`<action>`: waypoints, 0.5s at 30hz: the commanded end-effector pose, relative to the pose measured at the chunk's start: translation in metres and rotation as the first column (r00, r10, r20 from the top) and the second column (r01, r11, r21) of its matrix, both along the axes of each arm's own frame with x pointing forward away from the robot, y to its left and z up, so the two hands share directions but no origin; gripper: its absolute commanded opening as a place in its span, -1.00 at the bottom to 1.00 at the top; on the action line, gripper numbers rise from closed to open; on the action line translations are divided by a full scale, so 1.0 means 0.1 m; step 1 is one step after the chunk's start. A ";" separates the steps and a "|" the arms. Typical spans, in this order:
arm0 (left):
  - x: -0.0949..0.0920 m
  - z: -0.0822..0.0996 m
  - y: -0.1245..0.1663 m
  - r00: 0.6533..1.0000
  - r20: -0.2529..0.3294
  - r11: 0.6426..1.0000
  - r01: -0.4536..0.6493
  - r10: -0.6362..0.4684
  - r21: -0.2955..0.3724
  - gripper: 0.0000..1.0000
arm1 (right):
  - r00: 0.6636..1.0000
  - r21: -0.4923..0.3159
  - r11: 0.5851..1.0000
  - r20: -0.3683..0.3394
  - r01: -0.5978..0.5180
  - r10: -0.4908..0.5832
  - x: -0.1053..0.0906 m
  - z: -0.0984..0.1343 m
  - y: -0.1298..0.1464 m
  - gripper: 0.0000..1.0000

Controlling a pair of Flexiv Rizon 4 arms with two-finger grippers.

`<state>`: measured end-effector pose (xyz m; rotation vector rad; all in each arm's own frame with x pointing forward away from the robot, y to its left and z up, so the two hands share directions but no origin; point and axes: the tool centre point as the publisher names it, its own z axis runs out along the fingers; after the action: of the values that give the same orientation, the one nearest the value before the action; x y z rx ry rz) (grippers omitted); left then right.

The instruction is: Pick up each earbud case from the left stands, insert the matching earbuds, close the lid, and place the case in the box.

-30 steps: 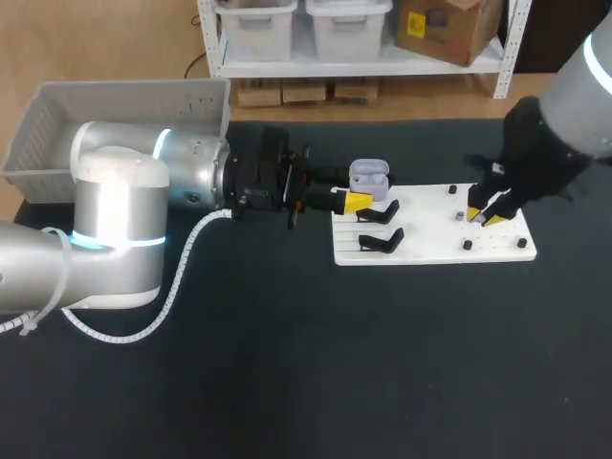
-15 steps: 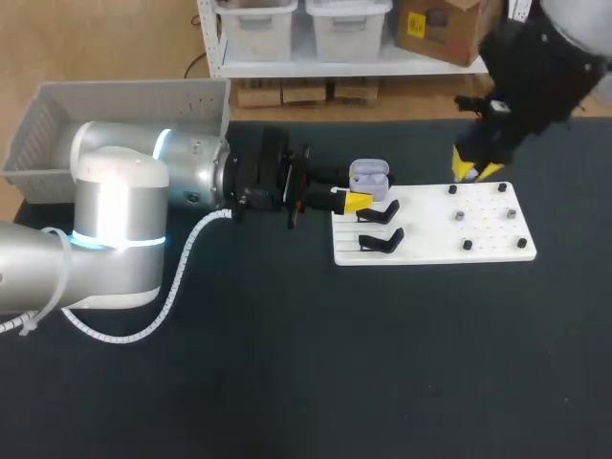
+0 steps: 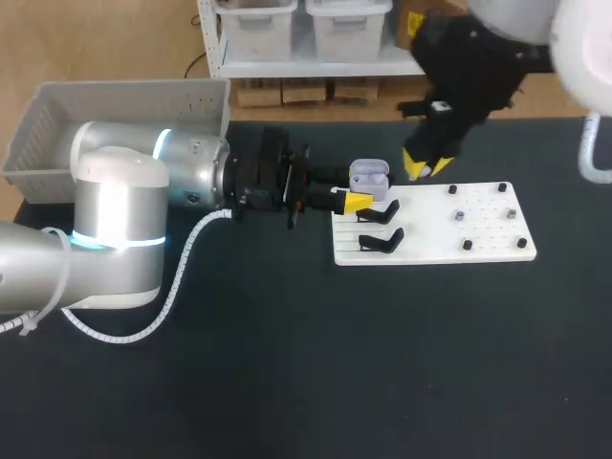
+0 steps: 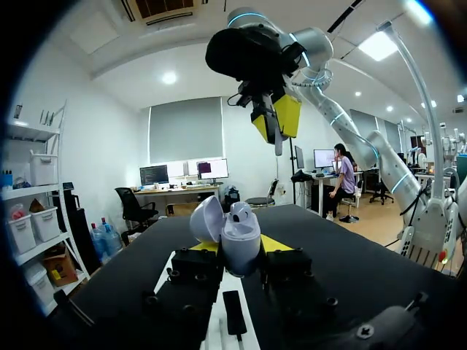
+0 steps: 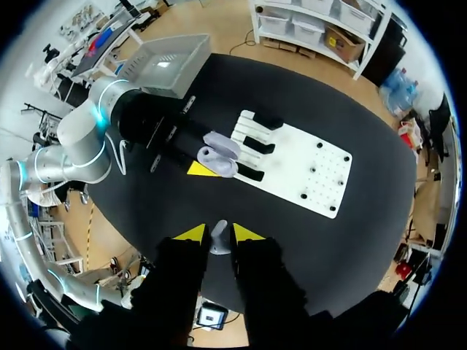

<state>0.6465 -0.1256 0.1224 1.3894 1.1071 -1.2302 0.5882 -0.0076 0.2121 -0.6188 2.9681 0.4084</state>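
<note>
Earbud case [image 3: 369, 177], pale lilac with its lid swung open, is clamped in our left tool [image 4: 239, 246]: in the left wrist view a yellow tip presses each flank. In the head view only one of those tips shows, on the near side of the case; the other is hidden behind it. We cannot tell whether the case rests on a stand or hangs clear. Our right tool [image 3: 425, 166] is nearly closed, pinching a small pale earbud [image 5: 219, 239] between its tips; in the head view that earbud shows as a small pale bit. The dots [image 3: 468, 245] on the right half of the white board [image 3: 435, 251] are too small for us to name.

Our left arm, the case and the two black stands [image 3: 381, 226] lie as they did a second ago. The right tool, then low over the board's right half, has risen and swung leftward.

The case sits at the board's back left corner, with the stands just on its near side. The right tool hangs just to the right of the case and apart from it; in the left wrist view it is high above the open lid.
</note>
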 end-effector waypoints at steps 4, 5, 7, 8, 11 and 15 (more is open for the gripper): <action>-0.01 -0.01 0.00 1.000 0.003 1.000 -0.005 0.005 -0.003 -1.00 | 0.998 -0.053 0.997 -0.033 -0.059 0.057 0.17 -0.01 0.26 -1.00; -0.01 -0.01 0.00 1.000 0.003 1.000 -0.005 0.005 -0.003 -1.00 | 0.997 -0.055 0.996 -0.035 -0.064 0.062 0.19 -0.02 0.28 -1.00; -0.01 -0.01 0.00 1.000 0.003 1.000 -0.005 0.005 -0.003 -1.00 | 0.997 -0.057 0.996 -0.039 -0.069 0.067 0.23 -0.04 0.30 -1.00; -0.01 -0.01 0.00 1.000 0.003 1.000 -0.005 0.005 -0.003 -1.00 | 0.997 -0.058 0.996 -0.041 -0.071 0.069 0.25 -0.04 0.31 -1.00; -0.01 -0.01 0.00 1.000 0.003 1.000 -0.005 0.005 -0.003 -1.00 | 0.996 -0.070 0.994 -0.049 -0.082 0.079 0.30 -0.08 0.35 -1.00; -0.01 -0.01 0.00 1.000 0.003 1.000 -0.005 0.005 -0.003 -1.00 | 0.994 -0.083 0.992 -0.057 -0.094 0.090 0.33 -0.11 0.38 -1.00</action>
<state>0.6464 -0.1256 0.1224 1.3894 1.1071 -1.2303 0.6152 0.0251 0.2023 -0.7511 2.9909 0.3244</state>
